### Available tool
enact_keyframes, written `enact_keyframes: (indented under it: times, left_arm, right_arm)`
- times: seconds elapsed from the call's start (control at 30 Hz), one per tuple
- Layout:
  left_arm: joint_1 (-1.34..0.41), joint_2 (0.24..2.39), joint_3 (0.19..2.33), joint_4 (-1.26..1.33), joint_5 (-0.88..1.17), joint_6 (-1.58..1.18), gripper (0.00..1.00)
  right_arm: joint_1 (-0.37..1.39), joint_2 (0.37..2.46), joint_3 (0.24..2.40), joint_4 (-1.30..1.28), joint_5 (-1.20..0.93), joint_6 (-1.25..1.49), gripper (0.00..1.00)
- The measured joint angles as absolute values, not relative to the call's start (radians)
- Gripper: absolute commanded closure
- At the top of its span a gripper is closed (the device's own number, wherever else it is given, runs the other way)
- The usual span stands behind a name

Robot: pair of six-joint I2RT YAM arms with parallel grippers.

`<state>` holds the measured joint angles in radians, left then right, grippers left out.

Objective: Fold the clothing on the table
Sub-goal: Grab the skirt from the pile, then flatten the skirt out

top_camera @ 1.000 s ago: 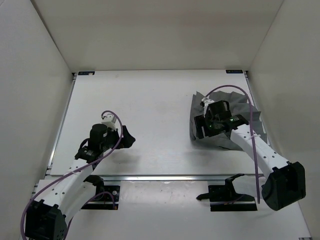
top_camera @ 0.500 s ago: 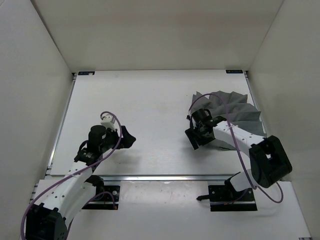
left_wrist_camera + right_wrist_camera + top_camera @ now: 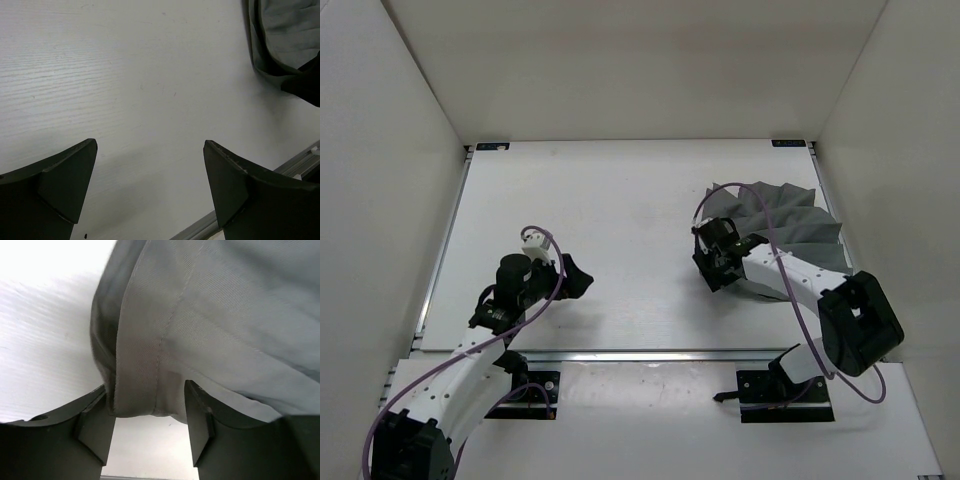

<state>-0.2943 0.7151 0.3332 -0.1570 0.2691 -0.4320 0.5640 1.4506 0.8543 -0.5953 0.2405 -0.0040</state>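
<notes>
Crumpled dark grey clothing (image 3: 780, 225) lies by the counter's (image 3: 620, 200) right edge. Right tool (image 3: 150, 412) straddles its hem; left tool (image 3: 150, 185) gapes wide.

Left arm (image 3: 470, 350) bent low, jaws spread wide, right arm (image 3: 790, 285) reaching leftward, jaws partly closed

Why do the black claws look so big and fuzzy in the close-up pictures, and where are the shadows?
In the left wrist view the fingers sit right by the lens, so they loom large and soft-edged, shading the table below them. In the right wrist view the fingers look soft too, while the clothing weave shows sharply. In the top view, lighting is even, shadows faint.
</notes>
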Motion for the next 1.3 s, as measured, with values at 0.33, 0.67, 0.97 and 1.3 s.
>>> enact_keyframes:
  times: [0.33,0.67,0.97,1.3]
  left_arm:
    - [-0.29,0.692,0.319,-0.146,0.273,-0.438,0.02]
    - [-0.289,0.661,0.315,-0.131,0.277,-0.435,0.02]
    - [-0.266,0.642,0.313,-0.083,0.288,-0.432,0.37]
    - [-0.271,0.731,0.329,-0.002,0.292,-0.439,0.59]
  right_arm:
    - [0.563,1.413,0.853,-0.545,0.206,-0.01,0.64]
    - [0.571,1.47,0.913,-0.611,0.09,-0.019,1.0]
    - [0.588,1.483,1.307,-0.698,-0.111,0.01,1.0]
    - [0.482,1.294,1.261,-0.854,-0.345,0.021,1.0]
